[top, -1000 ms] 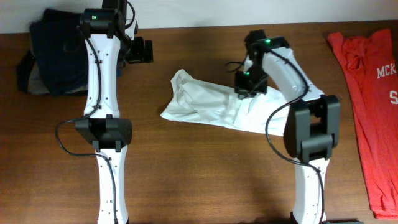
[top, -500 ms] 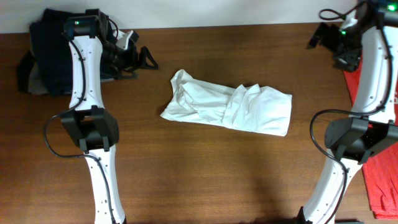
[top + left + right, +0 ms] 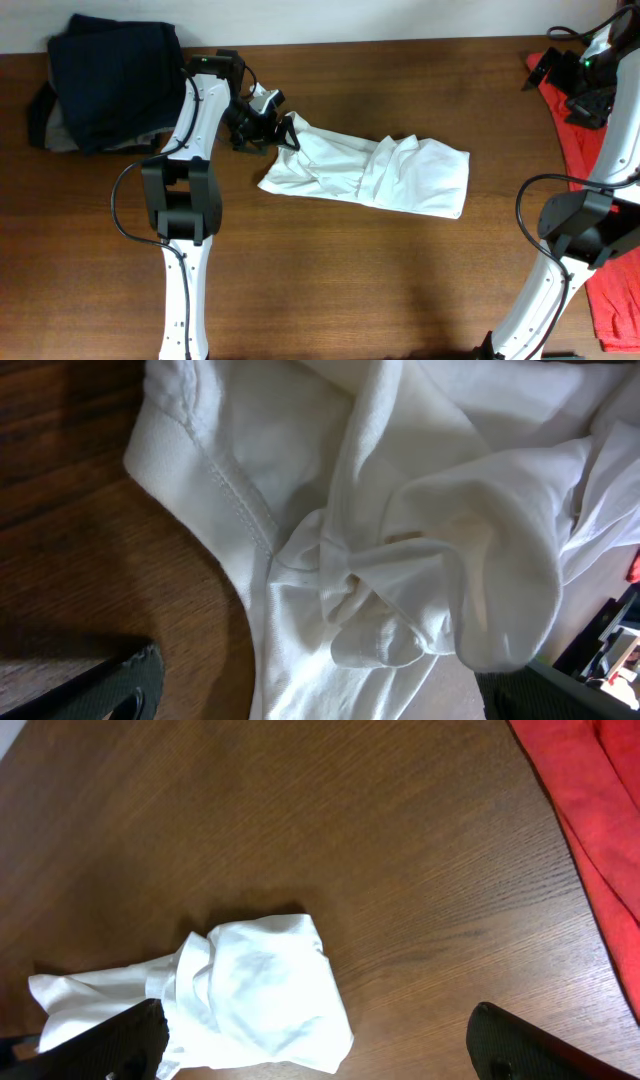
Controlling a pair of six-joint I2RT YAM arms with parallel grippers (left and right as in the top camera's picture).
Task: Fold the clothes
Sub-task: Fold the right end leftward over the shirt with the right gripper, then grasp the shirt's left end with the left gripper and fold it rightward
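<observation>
Robot lab setup: left arm [image 3: 195, 110], right arm [image 3: 618, 150] at wooden table [image 3: 350, 280], white wall [image 3: 400, 15].

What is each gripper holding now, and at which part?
Nothing is held. Both jaws are open: left gripper over the shirt, right gripper far away.

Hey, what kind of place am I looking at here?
Probably a robot lab bench for laundry folding: left arm and right arm at a wooden table, with a crumpled white T-shirt, a red T-shirt and dark folded garments.

I'm reaching my left arm [image 3: 195, 110] rightward, left gripper [image 3: 278, 120] spread wide; right arm [image 3: 616, 150] stretching far back, right gripper [image 3: 562, 90] gaping.
</observation>
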